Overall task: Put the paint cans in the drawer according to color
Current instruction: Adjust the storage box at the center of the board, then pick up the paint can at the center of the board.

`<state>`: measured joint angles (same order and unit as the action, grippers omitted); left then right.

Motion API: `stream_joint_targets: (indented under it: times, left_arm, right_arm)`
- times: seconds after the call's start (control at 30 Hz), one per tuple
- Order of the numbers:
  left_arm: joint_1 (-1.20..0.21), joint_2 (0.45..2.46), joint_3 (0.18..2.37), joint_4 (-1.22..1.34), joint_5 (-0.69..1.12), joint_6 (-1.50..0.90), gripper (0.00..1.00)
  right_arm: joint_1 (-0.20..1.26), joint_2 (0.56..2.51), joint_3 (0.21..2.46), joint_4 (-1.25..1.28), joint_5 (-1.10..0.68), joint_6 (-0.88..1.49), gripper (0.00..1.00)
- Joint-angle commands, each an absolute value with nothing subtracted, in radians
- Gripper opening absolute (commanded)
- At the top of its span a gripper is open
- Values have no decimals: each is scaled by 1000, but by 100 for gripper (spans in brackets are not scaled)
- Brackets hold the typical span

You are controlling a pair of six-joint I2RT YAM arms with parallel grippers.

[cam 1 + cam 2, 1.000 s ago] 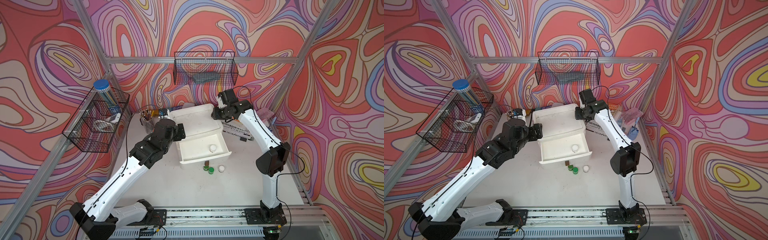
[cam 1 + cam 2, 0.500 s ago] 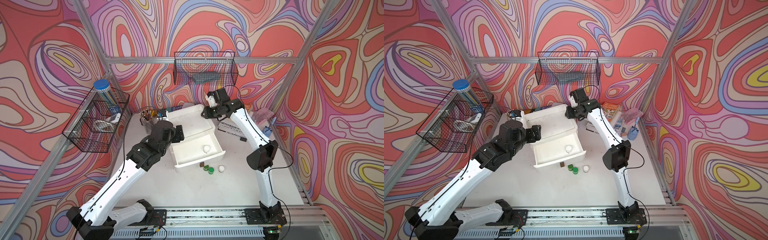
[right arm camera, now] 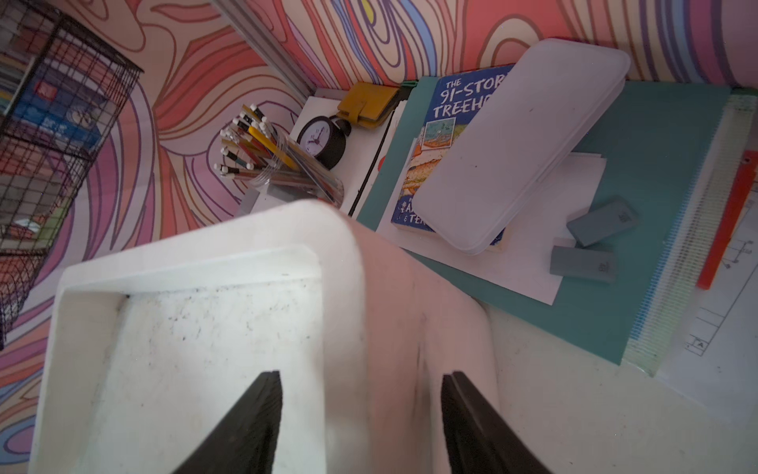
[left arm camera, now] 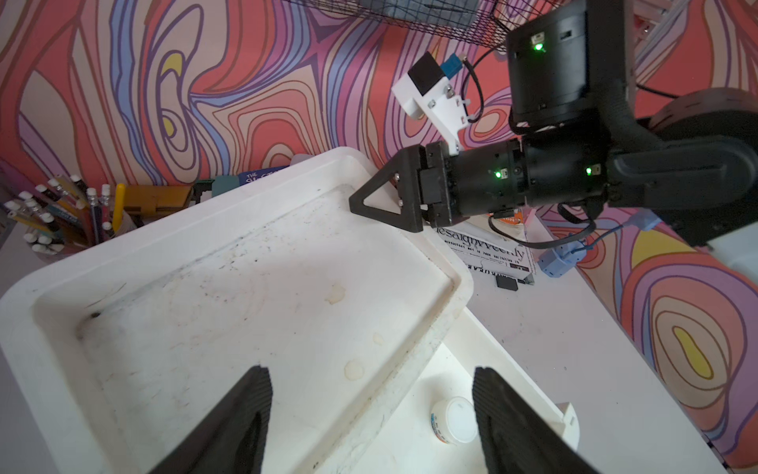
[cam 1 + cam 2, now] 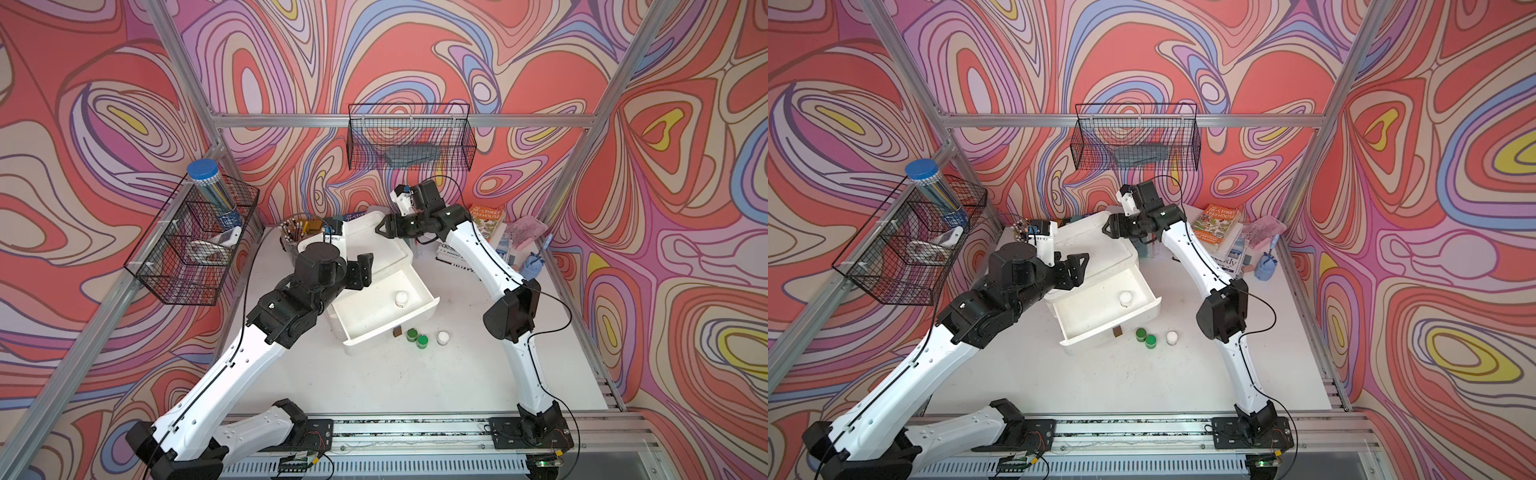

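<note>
The white drawer cabinet [image 5: 365,245] has slid and swung toward 9 o'clock on the worktop [image 5: 415,382] over the last second; its open drawer [image 5: 365,316] now faces roughly 5 o'clock, and I judge the repositioning done.

My right end effector [image 5: 381,228] sits at the cabinet's 1 o'clock corner; it was pinched narrow a moment ago and now stands wide, the rim between its jaws but released, holding nothing. My left end effector [image 5: 360,271] hovers over the cabinet's 8 o'clock edge, wide and empty, slightly narrower than before.

One white can [image 5: 401,298] sits inside the drawer toward its 3 o'clock wall. At 5 o'clock of the drawer front, two green cans [image 5: 422,341] stand touching on the worktop; the loose white can [image 5: 443,337] is just beside them at 3 o'clock. I see no magenta cans. With both arms free, sorting can go on; most of it remains.
</note>
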<state>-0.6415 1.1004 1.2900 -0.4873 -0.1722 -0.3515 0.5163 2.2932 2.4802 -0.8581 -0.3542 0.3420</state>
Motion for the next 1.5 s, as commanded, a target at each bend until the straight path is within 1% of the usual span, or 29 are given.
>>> stream_joint_targets:
  times: [0.0,0.1,0.2,0.3,0.4,0.5,0.6,0.77,0.9,0.97,1.03,1.13,1.23,1.47]
  left_arm:
    - [-721,1161,1350,-439,-99,-196,76]
    - [-828,1241,1419,-443,-59,-46,77]
    - [-906,1339,1502,-486,7,66,78]
    - [-974,1439,1590,-552,57,173,78]
    - [-1018,1542,1673,-629,101,250,78]
    - [-1041,1636,1753,-702,143,293,78]
    - [-1062,1745,1852,-803,154,329,77]
    - [-1116,1919,2003,-974,80,372,77]
    - [-1147,2019,2057,-1012,-11,363,77]
    - [-1159,2069,2082,-1023,-53,354,76]
    - [-1164,2117,2113,-1039,-82,342,75]
    - [-1173,2181,2148,-1048,-102,321,75]
    - [-1175,2235,2177,-1059,-98,297,75]
    - [-1178,2321,2169,-1078,-159,307,74]
  right_arm:
    - [487,2148,2423,-804,-222,405,69]
    - [395,2016,2284,-786,-215,501,70]
    - [280,1821,2038,-729,-207,577,69]
    - [172,1612,1801,-696,-156,598,70]
    - [84,1460,1642,-736,-111,584,70]
    - [35,1354,1528,-804,-77,568,70]
    - [26,1266,1433,-862,-19,562,70]
    - [17,1147,1299,-934,96,612,71]
    - [12,1085,1214,-964,150,660,71]
    - [8,1072,1170,-1008,216,693,71]
    - [-18,1062,1112,-1037,246,712,71]
    - [-59,1032,1006,-1018,203,733,71]
    - [-63,1015,936,-1009,179,754,70]
    - [-63,1002,893,-1000,144,768,70]
